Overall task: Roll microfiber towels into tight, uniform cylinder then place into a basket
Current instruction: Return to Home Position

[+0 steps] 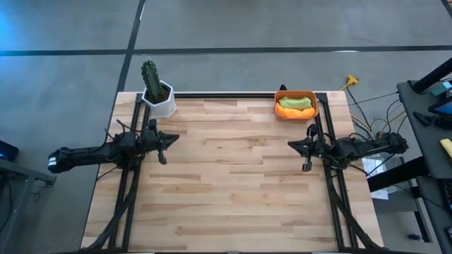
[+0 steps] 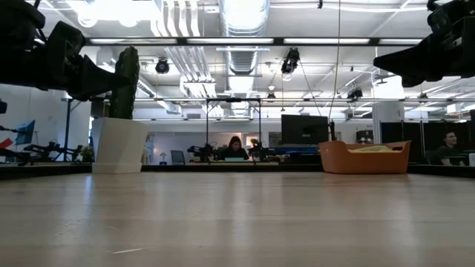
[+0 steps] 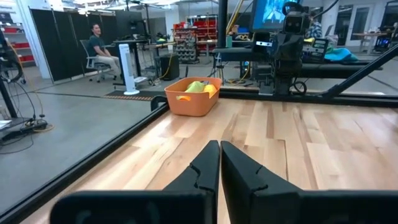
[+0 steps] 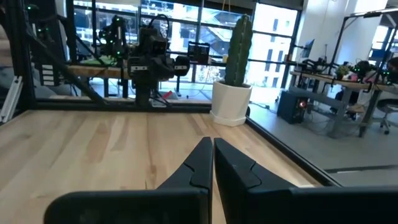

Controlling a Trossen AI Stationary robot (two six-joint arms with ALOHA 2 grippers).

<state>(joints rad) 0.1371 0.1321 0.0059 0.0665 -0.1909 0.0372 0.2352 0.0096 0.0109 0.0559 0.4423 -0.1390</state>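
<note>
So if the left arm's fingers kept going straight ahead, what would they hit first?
Only bare table lies ahead of the left gripper; far across it would probably meet the right gripper, not the basket.

Four cameras, one table [image 1: 233, 176].
Your high view looks straight down on the whole top; low view sits at board level, facing the room; left wrist view faces the right arm [image 3: 287, 43], right wrist the left arm [image 4: 149, 59]; basket [image 1: 277, 107] shared by high, low, left wrist.
</note>
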